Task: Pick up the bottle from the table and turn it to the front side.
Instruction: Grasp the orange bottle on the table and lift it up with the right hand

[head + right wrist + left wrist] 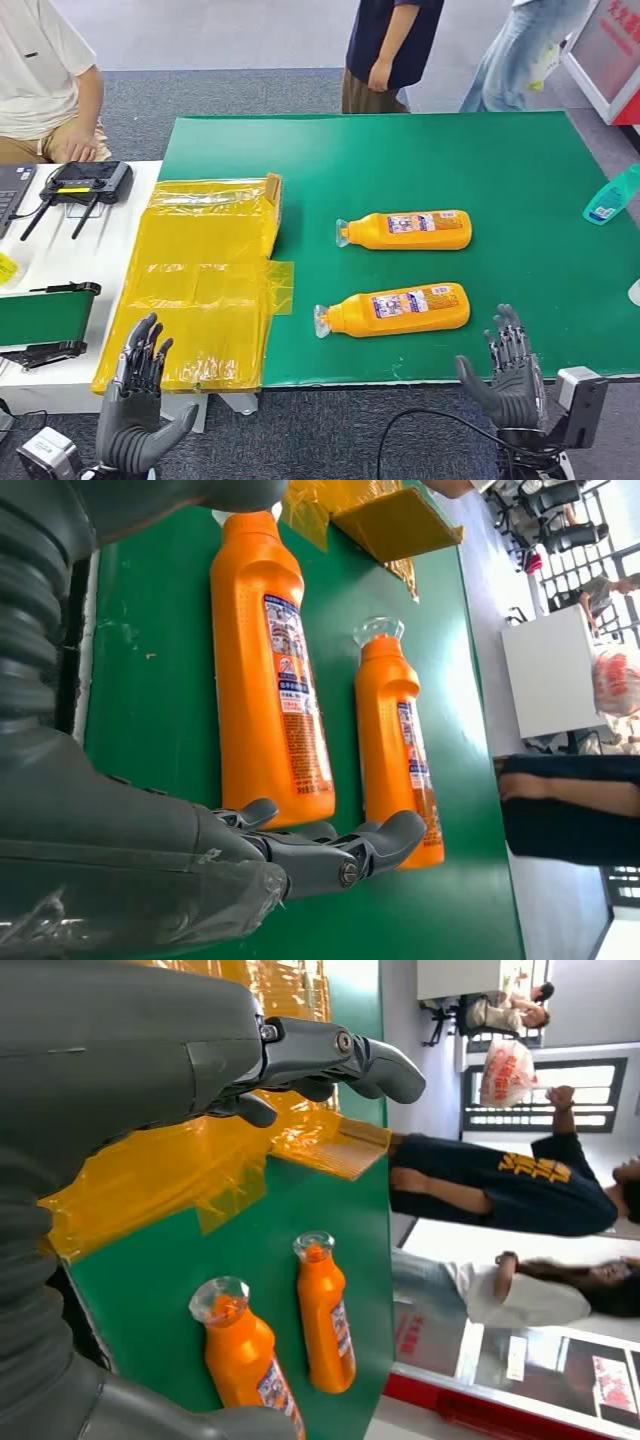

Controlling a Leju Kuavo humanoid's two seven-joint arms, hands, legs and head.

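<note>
**Green table mat, two bottles lying flat**

Green table mat (pixel 528 180): near orange plastic bottle (pixel 392 310) on its side, clear cap leftward; far orange bottle (pixel 407 230) parallel beyond. Left hand (pixel 136 400) and right hand (pixel 509 375) spread, holding nothing, off the near edge. Yellow plastic sheet (pixel 204 290) at left.

grey left hand (pixel 134 405), right hand (pixel 510 378); dark fingers (pixel 143 352), ribbed wrist covers, possibly black cable.

Orange bottles (pixel 392 309) (clear caps), green table (pixel 528 180)
</note>
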